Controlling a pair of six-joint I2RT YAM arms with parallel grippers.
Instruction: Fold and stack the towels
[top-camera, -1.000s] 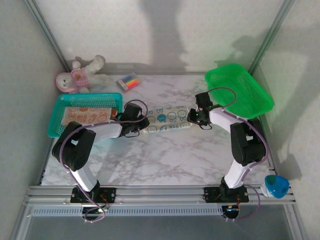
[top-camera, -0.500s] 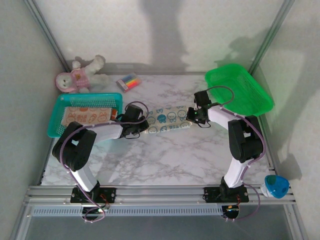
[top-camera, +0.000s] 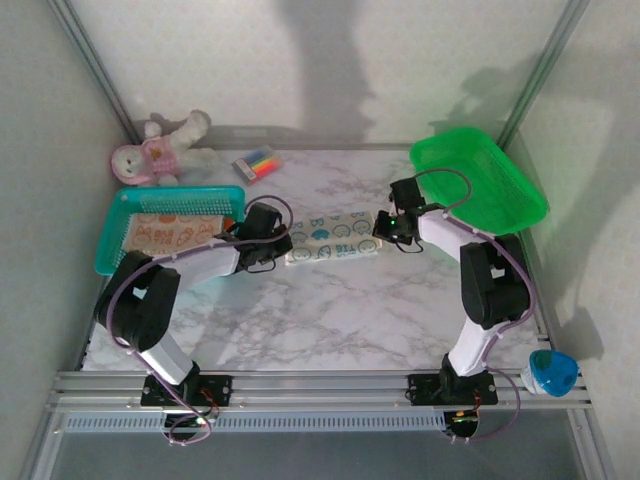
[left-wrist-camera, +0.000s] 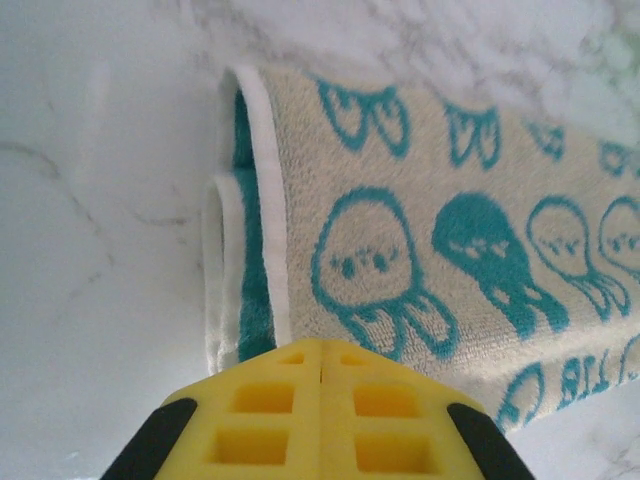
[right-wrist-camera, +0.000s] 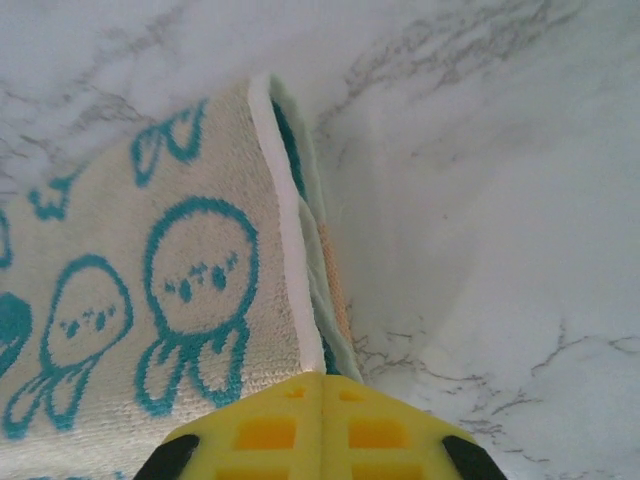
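The cream-white towel (top-camera: 330, 238) bears teal cartoon figures; the table (top-camera: 340, 310) is grey-veined white marble.

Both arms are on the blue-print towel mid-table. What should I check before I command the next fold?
1. Left gripper shut on the blue-print towel's left end: ok.
2. Right gripper shut on its right end: ok.
3. All layers pinched at each end: cannot tell; the pinch itself is hidden.
4. Towel runs straight between the grippers: ok.
5. Plush toy and crayons well apart from the towel, at the back: ok.
6. Peach towel lies flat in the blue basket: ok.
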